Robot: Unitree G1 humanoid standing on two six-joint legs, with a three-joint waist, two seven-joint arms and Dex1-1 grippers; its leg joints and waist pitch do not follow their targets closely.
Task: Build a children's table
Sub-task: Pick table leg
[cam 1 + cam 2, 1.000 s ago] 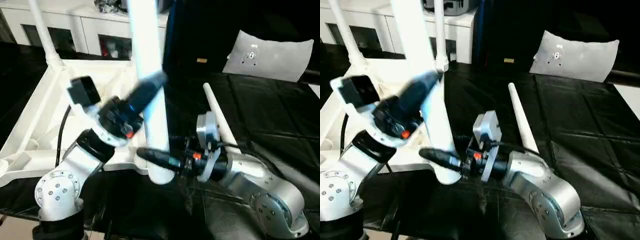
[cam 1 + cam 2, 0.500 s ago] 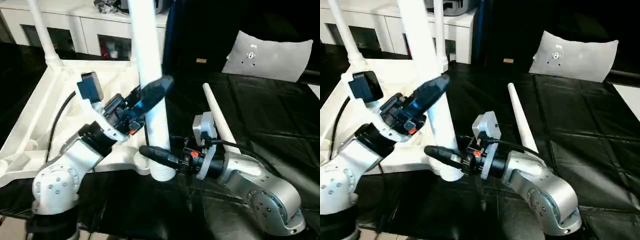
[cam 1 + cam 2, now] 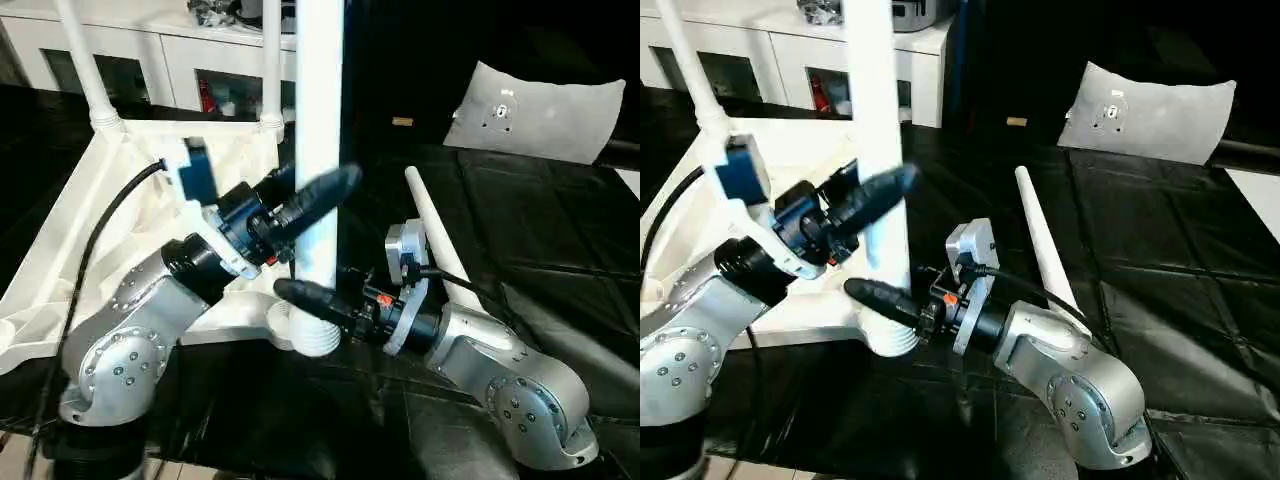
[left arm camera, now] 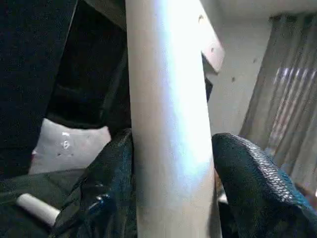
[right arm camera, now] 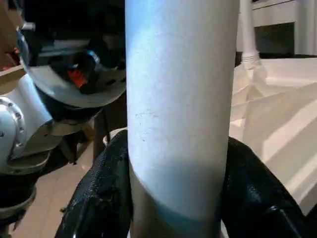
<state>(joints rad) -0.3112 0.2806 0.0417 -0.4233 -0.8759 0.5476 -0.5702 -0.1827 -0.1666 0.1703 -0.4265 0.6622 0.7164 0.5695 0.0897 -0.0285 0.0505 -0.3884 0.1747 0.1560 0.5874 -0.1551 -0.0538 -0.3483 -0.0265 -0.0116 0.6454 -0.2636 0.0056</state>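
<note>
Behind wrist-view leg (image 4: 168, 124), spare leg (image 4: 37, 208)

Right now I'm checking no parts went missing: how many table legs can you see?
4. One stands in the far-left corner socket, one in the far-right socket, one held upright by both grippers at the near-right socket, one lies loose on the black mat.

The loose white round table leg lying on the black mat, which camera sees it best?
The right eye view: the loose white round table leg lies there full length, until the right arm covers its near end. The left eye view shows it likewise. The left wrist view catches just one rounded end.
</note>
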